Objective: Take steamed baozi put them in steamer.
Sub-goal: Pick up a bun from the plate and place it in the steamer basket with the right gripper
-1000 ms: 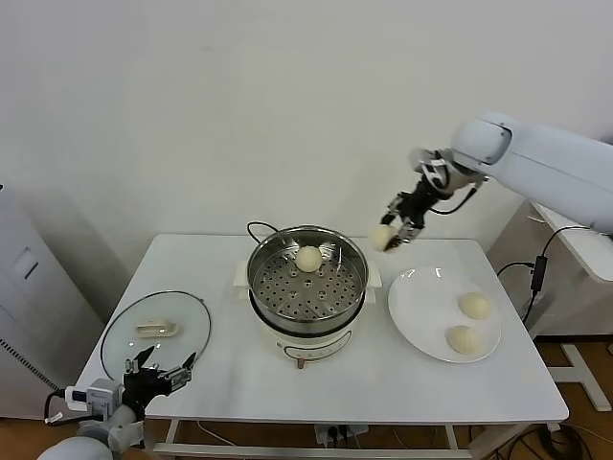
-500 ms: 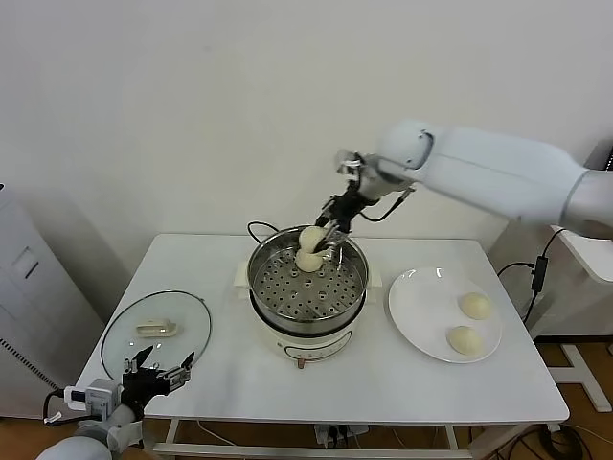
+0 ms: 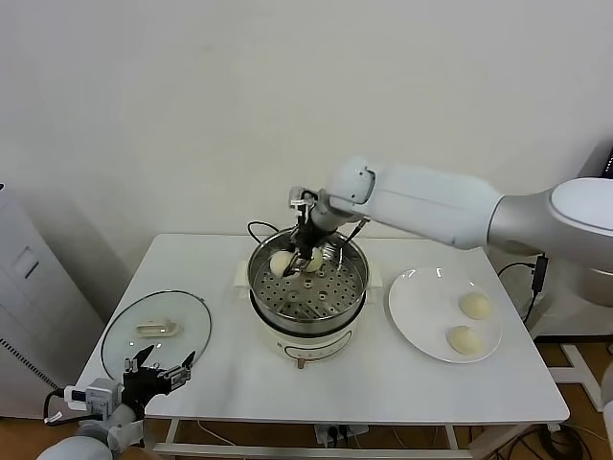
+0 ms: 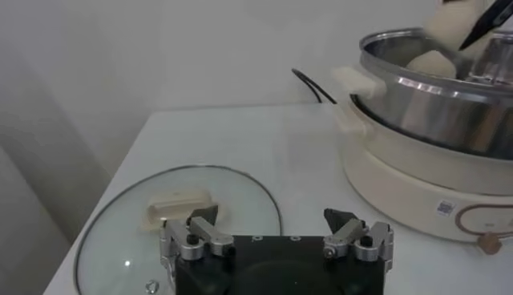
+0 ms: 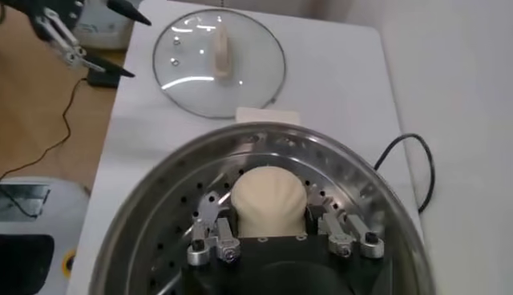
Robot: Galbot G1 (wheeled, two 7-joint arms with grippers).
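- White table (image 3: 402, 383) under a pale wall carries the round shiny steel steamer (image 3: 308, 309).
- Right end effector (image 3: 305, 259) grips a smooth cream-white baozi (image 5: 268, 201) over the perforated floor, beside another bun (image 3: 313, 259).
- Lower gently, release clear of that neighbour.
- Left end effector (image 4: 276, 235) waits open near the round glass lid (image 3: 155, 331).

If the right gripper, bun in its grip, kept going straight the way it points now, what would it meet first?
Most likely the steamer's perforated floor: the right gripper points down into the pot, holding a baozi above the holes. Height above the floor is unclear.
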